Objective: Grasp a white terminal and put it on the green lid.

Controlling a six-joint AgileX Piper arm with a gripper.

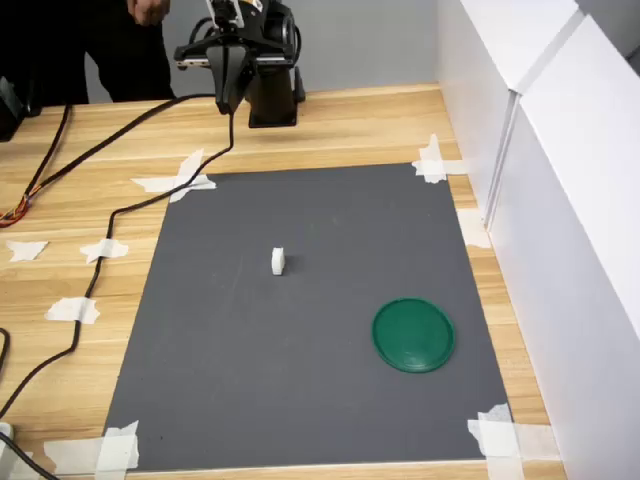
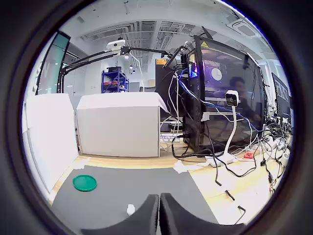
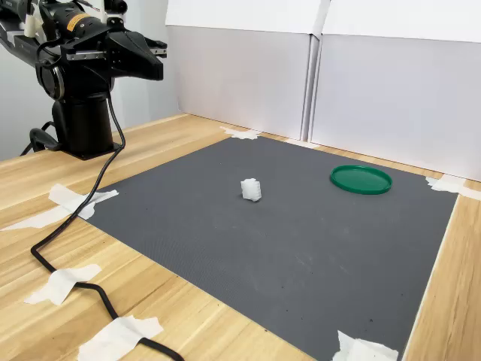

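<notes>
Hand (image 2: 159,213) held high at the far end of the bench (image 1: 360,125), above the arm's black base (image 1: 272,100), well apart from everything on the mat. Fingers together in the wrist view, tips meeting with only a thin seam between them; nothing held.

White terminal (image 1: 278,261) upright near the middle of the dark grey mat (image 1: 250,350), standing alone; also seen in the second exterior view (image 3: 251,189) and, small, in the wrist view (image 2: 130,209).

Green lid (image 1: 414,335) flat on the mat, toward the first exterior view's right and nearer the camera than the terminal; well apart from it. In the second exterior view lid (image 3: 361,180) lies close to the white wall panels (image 3: 391,98).

Mat taped to the bench at its corners with white tape (image 1: 180,178). Black cable (image 1: 110,215) trailing from the arm across the wood along the first exterior view's left side.

Person in dark clothing (image 1: 120,45) standing behind the bench, only partly in frame.
</notes>
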